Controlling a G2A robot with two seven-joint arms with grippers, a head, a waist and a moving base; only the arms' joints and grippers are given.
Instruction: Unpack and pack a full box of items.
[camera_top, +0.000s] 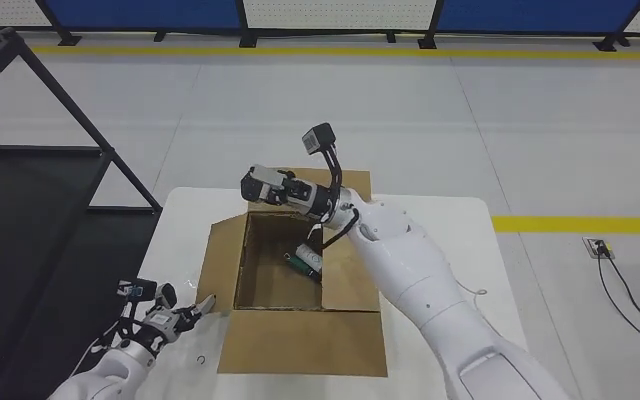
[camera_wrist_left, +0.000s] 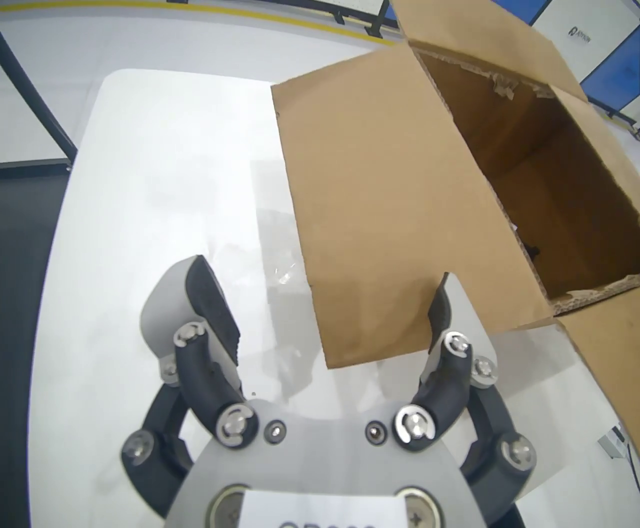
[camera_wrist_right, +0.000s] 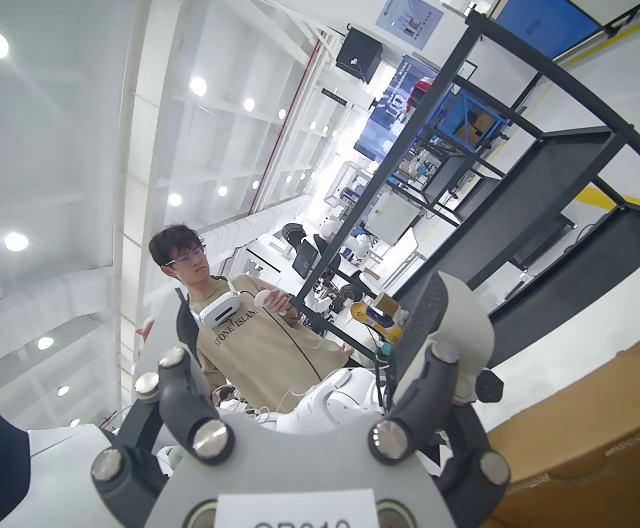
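Cardboard box, flaps spread, mid white surface, two small items, one green and one white, on its floor; my left pincer, fingers apart and empty, low by the box's near-left corner; my right pincer, likewise apart and empty, raised over the far rim.

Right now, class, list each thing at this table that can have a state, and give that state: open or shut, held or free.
box: open, flaps folded out, two items visible inside.
items: lying on the box floor, not held.
left gripper: open, empty, beside a box flap.
right gripper: open, empty, raised near the box's far side.
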